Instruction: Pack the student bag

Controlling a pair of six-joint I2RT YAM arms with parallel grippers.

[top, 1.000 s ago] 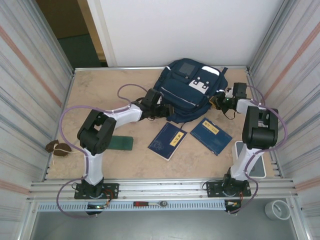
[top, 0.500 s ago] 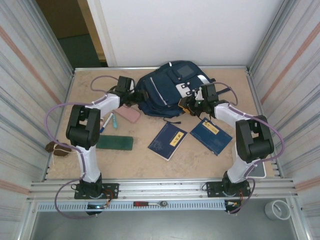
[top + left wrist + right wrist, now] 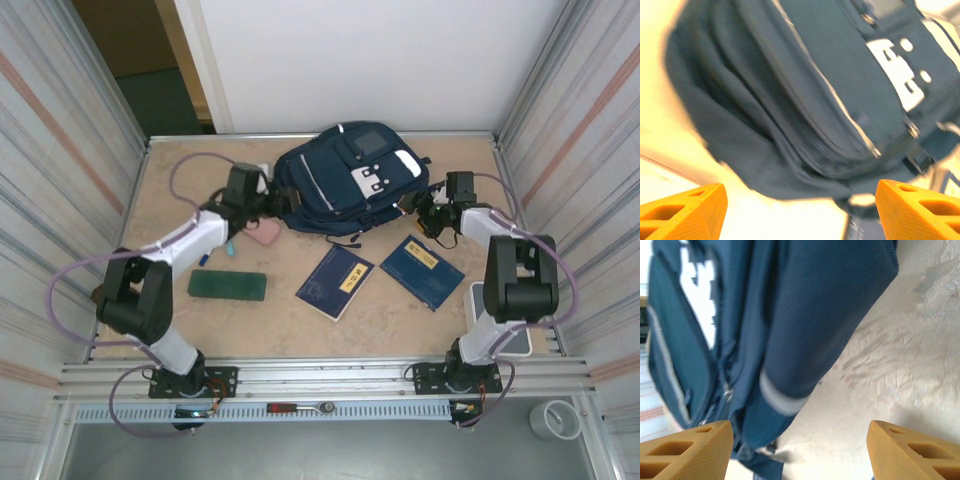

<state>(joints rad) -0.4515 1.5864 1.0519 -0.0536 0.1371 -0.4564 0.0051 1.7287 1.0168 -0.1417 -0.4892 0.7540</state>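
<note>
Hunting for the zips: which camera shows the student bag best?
Top external view: the whole student bag lies in frame, white patch and front pockets included. The left wrist view gives a blurred close-up of its front; the right wrist view, a close-up of one side.

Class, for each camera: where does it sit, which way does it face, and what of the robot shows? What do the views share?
Top external: above and behind the bases, looking down on the beige table; both arms show, left gripper and right gripper flanking the large navy-blue fabric backpack.
Left wrist: on the left arm, facing the backpack's front; its orange fingertips show, spread.
Right wrist: on the right arm, facing the backpack's side; orange fingertips spread.
Shared: all three see the backpack.
</note>
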